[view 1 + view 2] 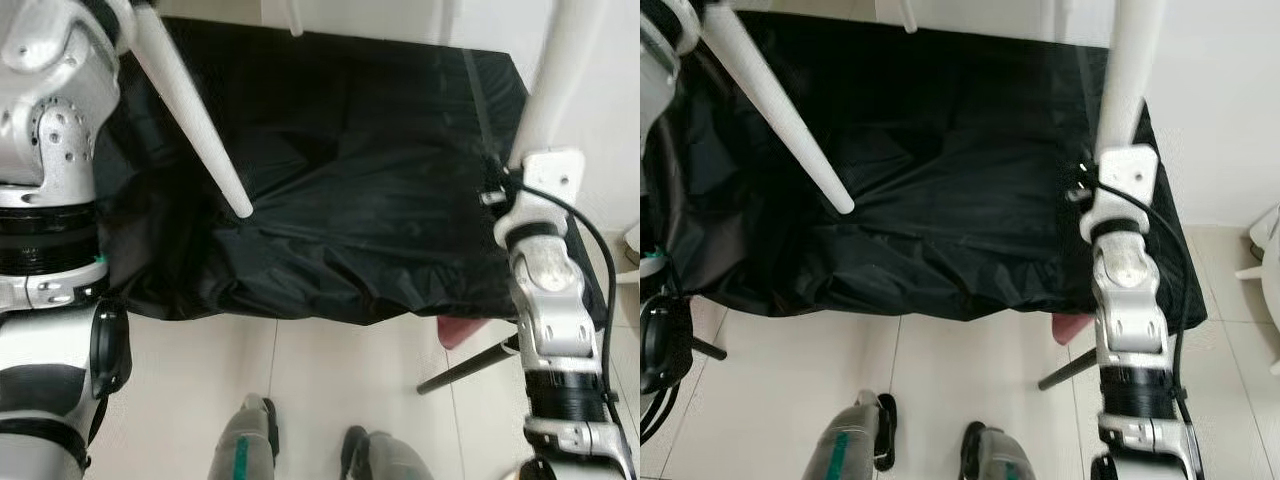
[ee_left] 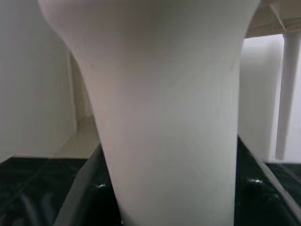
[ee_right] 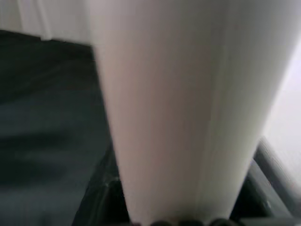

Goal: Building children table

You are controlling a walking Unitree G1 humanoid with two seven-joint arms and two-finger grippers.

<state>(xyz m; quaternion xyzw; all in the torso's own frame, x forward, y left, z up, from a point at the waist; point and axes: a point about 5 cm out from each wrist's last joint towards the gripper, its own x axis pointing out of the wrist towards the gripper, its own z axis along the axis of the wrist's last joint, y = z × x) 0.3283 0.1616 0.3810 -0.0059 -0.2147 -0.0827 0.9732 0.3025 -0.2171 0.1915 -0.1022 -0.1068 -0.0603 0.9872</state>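
**Two white legs held aloft over the black cloth**

The robot is lifting a small white children's table whose tapered round legs are pointing down and towards it. The left white leg (image 1: 195, 125) is slanting from the upper left down to a free tip hanging just above the black crinkled cloth (image 1: 350, 200); its long axis is running diagonally, thick end up by the left arm. The right white leg (image 1: 1125, 75) is standing nearly upright, its long axis vertical, rising straight out of the right hand (image 1: 1120, 165). In the left wrist view a further thin leg (image 2: 287, 94) is hanging under the pale underside of the table.

Each wrist camera is looking straight up its own leg from very close, so I judge each hand to be gripping its leg, though the fingers themselves are hidden and I cannot tell for certain. The left hand is out of sight above the frame.

The cloth is draping over a tabletop with dark metal legs (image 1: 465, 368), above pale floor tiles (image 1: 320, 380).
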